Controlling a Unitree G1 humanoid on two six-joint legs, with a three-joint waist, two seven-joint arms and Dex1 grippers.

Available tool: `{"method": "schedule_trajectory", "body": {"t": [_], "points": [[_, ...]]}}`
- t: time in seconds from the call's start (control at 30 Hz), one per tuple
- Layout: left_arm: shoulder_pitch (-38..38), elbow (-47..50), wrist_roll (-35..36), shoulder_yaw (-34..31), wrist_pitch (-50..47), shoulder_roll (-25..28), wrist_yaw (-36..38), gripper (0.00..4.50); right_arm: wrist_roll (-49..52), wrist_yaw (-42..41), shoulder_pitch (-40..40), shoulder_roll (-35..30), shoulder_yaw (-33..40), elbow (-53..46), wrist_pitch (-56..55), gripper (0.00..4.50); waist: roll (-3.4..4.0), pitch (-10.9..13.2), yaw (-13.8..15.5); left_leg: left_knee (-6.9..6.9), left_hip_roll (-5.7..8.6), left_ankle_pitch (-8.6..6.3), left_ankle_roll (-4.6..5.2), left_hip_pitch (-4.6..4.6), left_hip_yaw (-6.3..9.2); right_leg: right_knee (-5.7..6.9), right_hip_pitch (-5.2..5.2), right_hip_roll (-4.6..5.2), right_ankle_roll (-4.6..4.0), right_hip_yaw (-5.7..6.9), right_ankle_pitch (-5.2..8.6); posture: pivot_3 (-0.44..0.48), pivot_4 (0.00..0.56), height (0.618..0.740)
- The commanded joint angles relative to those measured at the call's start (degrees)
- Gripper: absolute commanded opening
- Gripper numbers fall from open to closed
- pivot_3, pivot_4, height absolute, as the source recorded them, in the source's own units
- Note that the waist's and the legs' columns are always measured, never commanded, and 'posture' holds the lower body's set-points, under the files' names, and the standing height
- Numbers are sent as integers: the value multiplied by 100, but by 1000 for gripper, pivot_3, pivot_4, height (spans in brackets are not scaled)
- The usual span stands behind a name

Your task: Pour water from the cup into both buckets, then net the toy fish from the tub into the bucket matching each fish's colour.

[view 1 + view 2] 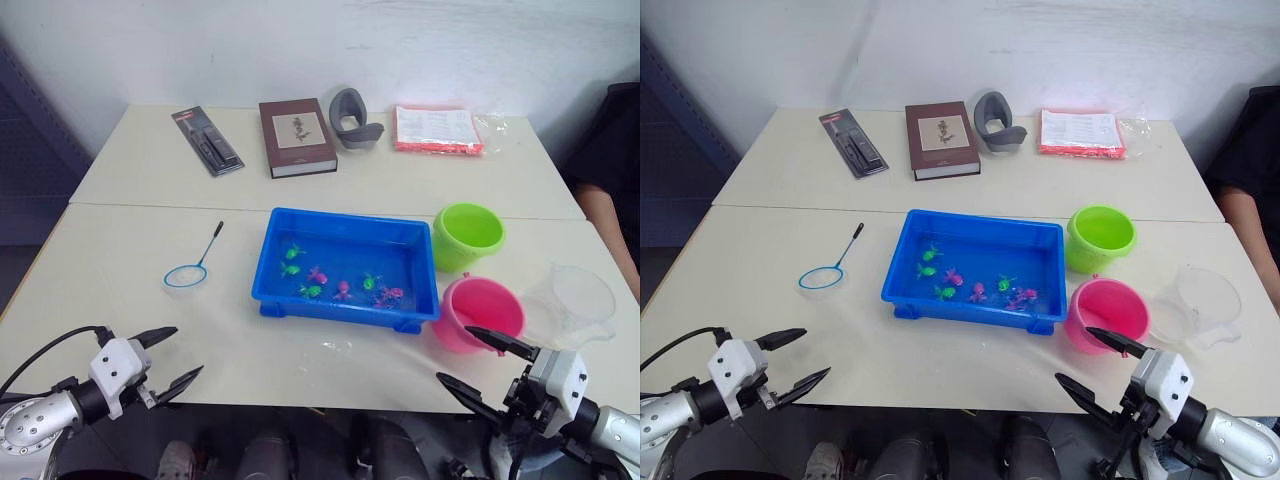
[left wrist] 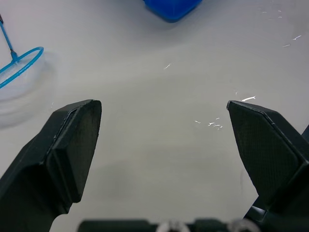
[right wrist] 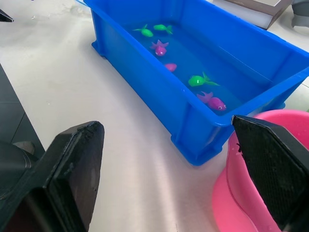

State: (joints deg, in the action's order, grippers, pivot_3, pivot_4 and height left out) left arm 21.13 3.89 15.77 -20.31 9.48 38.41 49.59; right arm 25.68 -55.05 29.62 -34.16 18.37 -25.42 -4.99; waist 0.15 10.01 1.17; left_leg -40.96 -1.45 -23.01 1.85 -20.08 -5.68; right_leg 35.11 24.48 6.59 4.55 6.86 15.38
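The blue tub sits mid-table, holding water and several small green fish and pink fish. Right of it stand the lime green bucket and, nearer me, the pink bucket. Further right is the clear cup, upright on the table. The net lies flat left of the tub. My left gripper hovers open at the front edge, below the net. My right gripper is open just in front of the pink bucket, holding nothing.
At the back of the table lie a black package, a brown book, a grey curved object and a red-edged packet. A person's arm shows at the right edge.
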Motion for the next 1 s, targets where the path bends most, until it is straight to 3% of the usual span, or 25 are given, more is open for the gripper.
{"method": "schedule_trajectory", "body": {"t": [0.03, 0.13, 0.27, 0.5, 0.53, 0.6, 0.9, 1.0], "points": [[-242, 438, 607, -40, -605, 162, 84, 4482, 259, 156, 127, 129, 89, -285, 55, 4500, 0, 0, 3, 0, 0, 0, 0, 0, 0, 0, 0, 0, 0, 0, 0, 0, 150, 740], [-947, 1306, 1547, 466, -1892, 388, 415, 4482, 865, 1122, 507, 774, 533, -913, 356, 4500, 0, 1, 115, -3, 1, 4, -5, -9, 28, 4, -2, 2, 0, 10, 0, 0, 150, 740], [-1363, 1671, 1735, 880, -2349, 444, 621, 4482, 1204, 2177, 1044, 1509, 1133, -1658, 488, 4500, 67, -35, 13, -1, 7, 4, -12, -2, 16, 7, -7, 3, 0, -8, 0, 0, 150, 740], [-2408, 1722, 1845, 1544, -2861, 152, 668, 4482, 751, 3583, 1583, 2618, 1595, -1936, 487, 4500, 68, -37, -127, 10, -3, 10, -24, 10, -6, 11, -4, -26, -1, -14, 2, 0, 150, 740], [-2611, 1688, 1830, 1653, -2922, 74, 646, 4482, 644, 4274, 1518, 2643, 1660, -1865, 1132, 4500, 69, -37, -129, 11, -3, 10, -25, 15, -12, 13, -4, -26, -2, -21, 2, 0, 150, 740], [-2901, 1654, 1795, 1821, -3027, -75, 594, 4482, 557, 4853, 1334, 2634, 1706, -1679, 1601, 4500, 61, -39, -126, 13, -2, 9, -25, 29, -25, 25, -4, -25, -4, -40, 3, 0, 150, 740], [-3366, 1746, 1562, 2283, -3186, -433, 395, 4482, 442, 5327, 278, 2301, 1751, -831, 2150, 4500, 62, -37, -137, 78, -1, 30, -37, 88, -76, 38, -1, -38, -18, -87, 13, 0, 150, 740], [-3457, 1841, 1602, 2341, -3298, -504, 310, 4482, 517, 5445, -172, 2071, 1904, -323, 2310, 4500, 28, -34, -135, 87, -6, 33, -38, 89, -79, 33, 0, -45, -19, -89, 13, 0, 150, 740]]}}
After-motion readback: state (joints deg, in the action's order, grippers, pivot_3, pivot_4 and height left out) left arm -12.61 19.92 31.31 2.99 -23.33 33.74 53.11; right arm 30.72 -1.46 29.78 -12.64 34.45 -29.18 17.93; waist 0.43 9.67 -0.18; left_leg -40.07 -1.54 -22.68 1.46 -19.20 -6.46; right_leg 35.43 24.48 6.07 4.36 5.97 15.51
